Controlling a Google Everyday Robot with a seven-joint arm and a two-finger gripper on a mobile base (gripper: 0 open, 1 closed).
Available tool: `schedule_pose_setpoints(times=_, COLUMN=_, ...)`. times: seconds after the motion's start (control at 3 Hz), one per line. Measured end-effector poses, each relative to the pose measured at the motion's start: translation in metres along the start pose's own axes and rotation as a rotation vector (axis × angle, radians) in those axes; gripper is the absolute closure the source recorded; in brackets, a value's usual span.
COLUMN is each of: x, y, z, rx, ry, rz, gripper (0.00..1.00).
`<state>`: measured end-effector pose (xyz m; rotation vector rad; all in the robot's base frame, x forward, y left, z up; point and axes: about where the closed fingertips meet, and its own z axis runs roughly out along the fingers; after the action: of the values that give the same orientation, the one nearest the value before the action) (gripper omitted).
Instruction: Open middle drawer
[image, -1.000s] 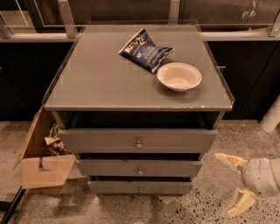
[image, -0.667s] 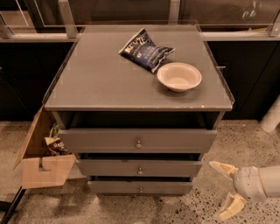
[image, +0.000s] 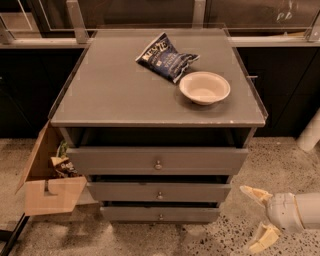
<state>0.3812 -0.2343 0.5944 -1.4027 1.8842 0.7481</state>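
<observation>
The grey cabinet (image: 150, 95) has three drawers, one above the other, each with a small round metal knob. The middle drawer (image: 200, 192) has the mid-sized front, with its knob (image: 160, 195) at centre. It stands out a little from the cabinet, less than the taller top drawer (image: 110, 160) above it. The shortest bottom drawer (image: 130, 214) sits below. My gripper (image: 256, 217) is low at the right, beside the cabinet's lower right corner, about level with the bottom drawer. Its cream fingers (image: 252, 193) are spread open and hold nothing. It touches no drawer.
A dark blue chip bag (image: 165, 56) and a cream bowl (image: 204, 87) lie on the cabinet top. An open cardboard box (image: 50, 192) with snack packs stands on the speckled floor at the left. Dark cabinets run behind. A white post (image: 311, 132) stands at the right.
My gripper has moved left and slightly down, closer to the cabinet's lower right corner. The drawers and the things on top have not moved.
</observation>
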Motion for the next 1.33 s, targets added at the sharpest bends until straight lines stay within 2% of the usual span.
schedule_pose_setpoints(times=0.33, x=0.017, y=-0.006, z=0.011, rx=0.003, ry=-0.012, rz=0.015, gripper=0.0)
schedule_pose_setpoints(times=0.67, x=0.06, y=-0.015, z=0.051, rx=-0.076, ry=-0.105, rz=0.059, gripper=0.0)
schedule_pose_setpoints(times=1.0, x=0.081, y=-0.026, z=0.074, rx=-0.121, ry=-0.162, rz=0.075, gripper=0.0)
schedule_pose_setpoints(times=1.33, x=0.088, y=-0.043, z=0.094, rx=-0.114, ry=-0.157, rz=0.086, gripper=0.0)
